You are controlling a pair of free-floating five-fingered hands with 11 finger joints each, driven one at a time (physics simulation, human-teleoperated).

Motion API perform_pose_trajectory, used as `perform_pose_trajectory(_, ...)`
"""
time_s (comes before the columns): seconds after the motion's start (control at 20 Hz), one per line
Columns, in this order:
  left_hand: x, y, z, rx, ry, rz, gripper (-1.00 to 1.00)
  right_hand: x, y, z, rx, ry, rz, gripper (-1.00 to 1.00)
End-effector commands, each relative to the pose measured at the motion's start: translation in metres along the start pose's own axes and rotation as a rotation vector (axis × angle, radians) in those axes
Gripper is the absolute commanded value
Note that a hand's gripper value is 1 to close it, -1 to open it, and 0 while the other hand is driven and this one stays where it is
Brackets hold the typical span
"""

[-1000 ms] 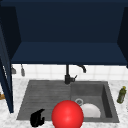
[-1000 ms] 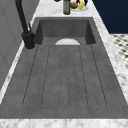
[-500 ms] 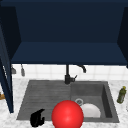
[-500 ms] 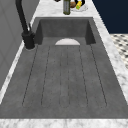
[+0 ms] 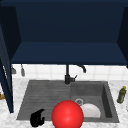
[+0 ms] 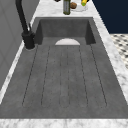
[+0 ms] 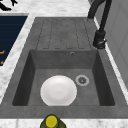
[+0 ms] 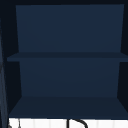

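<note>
Fingers of the left hand (image 5: 37, 118) are seen curled, holding nothing, at the lower left of the front view. Beside it sits a big red ball (image 5: 67, 115) (not touched yet). A white plate (image 7: 58, 90) is left lying in the sink (image 7: 22, 77).

Flat, even render lighting, no clear source direction and no hard cast shadows; sink (image 5: 30, 100) basin walls shade slightly darker than the drainboard. Open wall cabinet (image 8: 67, 75) reads dim, its navy interior nearly uniform. All views soft and blocky, edges smeared, no glare, no edge distortion; white plate (image 7: 58, 90) near blown-out.
</note>
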Motion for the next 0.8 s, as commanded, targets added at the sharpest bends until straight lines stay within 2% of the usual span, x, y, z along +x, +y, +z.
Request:
perform_pose_trajectory(0.0,0.000,0.000,0.000,0.000,0.000,0.000,0.00,0.000,-0.017,0.026,0.016,-0.020,-0.035,1.00)
perform_pose_trajectory(0.1,0.000,0.000,0.000,0.000,0.000,0.000,0.00,0.005,-0.022,0.039,0.008,-0.011,-0.041,1.00)
perform_pose_trajectory(0.15,0.000,0.000,0.000,0.000,0.000,0.000,0.00,0.005,-0.021,0.049,-0.022,0.006,-0.059,1.00)
perform_pose_trajectory(0.25,0.000,0.000,0.000,0.000,0.000,0.000,0.00,0.013,-0.022,0.062,-0.049,0.010,-0.056,1.00)
perform_pose_trajectory(0.4,0.000,0.000,0.000,0.000,0.000,0.000,0.00,0.026,-0.025,0.078,-0.019,0.001,-0.020,1.00)
perform_pose_trajectory(0.75,0.000,0.000,0.000,0.000,0.000,0.000,0.00,0.057,-0.036,0.115,0.009,-0.001,-0.020,1.00)
